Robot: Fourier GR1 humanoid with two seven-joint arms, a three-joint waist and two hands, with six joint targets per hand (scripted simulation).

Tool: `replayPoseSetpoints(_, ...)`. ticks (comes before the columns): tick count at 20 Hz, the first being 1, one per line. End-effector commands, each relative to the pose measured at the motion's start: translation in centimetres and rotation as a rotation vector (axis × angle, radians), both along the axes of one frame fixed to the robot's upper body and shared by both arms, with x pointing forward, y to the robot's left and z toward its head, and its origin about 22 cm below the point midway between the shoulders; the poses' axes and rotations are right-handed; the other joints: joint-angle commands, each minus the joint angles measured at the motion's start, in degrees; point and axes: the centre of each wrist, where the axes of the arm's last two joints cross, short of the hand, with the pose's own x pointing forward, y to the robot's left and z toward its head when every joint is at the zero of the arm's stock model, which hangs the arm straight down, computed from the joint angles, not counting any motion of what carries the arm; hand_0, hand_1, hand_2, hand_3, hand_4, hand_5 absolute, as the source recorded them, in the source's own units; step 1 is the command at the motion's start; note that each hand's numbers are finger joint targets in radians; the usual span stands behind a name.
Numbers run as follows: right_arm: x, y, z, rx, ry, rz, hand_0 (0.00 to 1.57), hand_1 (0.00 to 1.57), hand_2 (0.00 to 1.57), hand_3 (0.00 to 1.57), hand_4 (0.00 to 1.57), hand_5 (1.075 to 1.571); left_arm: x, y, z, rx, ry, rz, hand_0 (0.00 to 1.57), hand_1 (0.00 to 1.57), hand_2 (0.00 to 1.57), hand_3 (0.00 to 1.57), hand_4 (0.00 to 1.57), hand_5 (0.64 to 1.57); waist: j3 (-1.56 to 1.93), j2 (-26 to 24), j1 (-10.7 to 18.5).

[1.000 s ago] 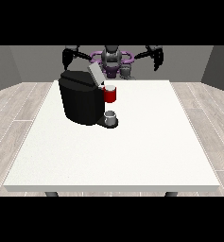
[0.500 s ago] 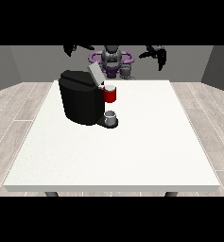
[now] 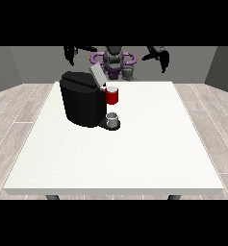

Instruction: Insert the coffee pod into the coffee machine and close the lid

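- The arm at the view's left has come down a little from where it was a moment ago, the other has hardly moved, and now the hand at the view's left (image 3: 71, 52) and the hand at the view's right (image 3: 158, 54) hang out at shoulder height, well back behind the far edge of the table (image 3: 134, 158).
- Neither hand carries anything; how their fingers lie is too small to make out, so I cannot tell whether they are spread or curled.
- Over to the coffee machine (image 3: 82, 103), a black block on the table's far left part, exactly where it stood before.
- Its lid (image 3: 97, 75) is tilted up and open, a pale flap leaning back over the top, which leaves the pod slot free for loading.
- Just beside the machine's front sits a red piece (image 3: 112, 96), high up near the lid hinge; by its spot I take it for the brew head or the pod seat, though I cannot tell whether a pod is already in it.
- Below that, a small grey cup (image 3: 113, 118) stands on the machine's base, placed to catch the pour.
- The grey shape beyond the table's far edge is part of the robot's own body; the coffee pod is not in clear view.
- My read: nothing grasped, lid not yet closed, reach yet to come.
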Motion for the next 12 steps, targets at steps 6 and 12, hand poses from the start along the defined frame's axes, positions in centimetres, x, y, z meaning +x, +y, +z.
replayPoseSetpoints(6,2.8,0.2,2.1,0.072,-0.008,0.01,0.0,0.0,0.0,0.0,0.07,1.571,-1.9,-0.7,2.4,-0.016,-0.092,0.006,0.0,0.0,0.0,0.0,0.35,1.571,0.0,5.89,1.02)
replayPoseSetpoints(12,3.5,4.9,2.5,0.048,-0.004,0.09,0.0,0.0,0.0,0.0,0.0,1.571,-2.4,1.7,3.1,-0.007,-0.135,0.042,0.0,0.0,0.0,0.0,0.37,1.571,-0.02,8.46,-1.2)
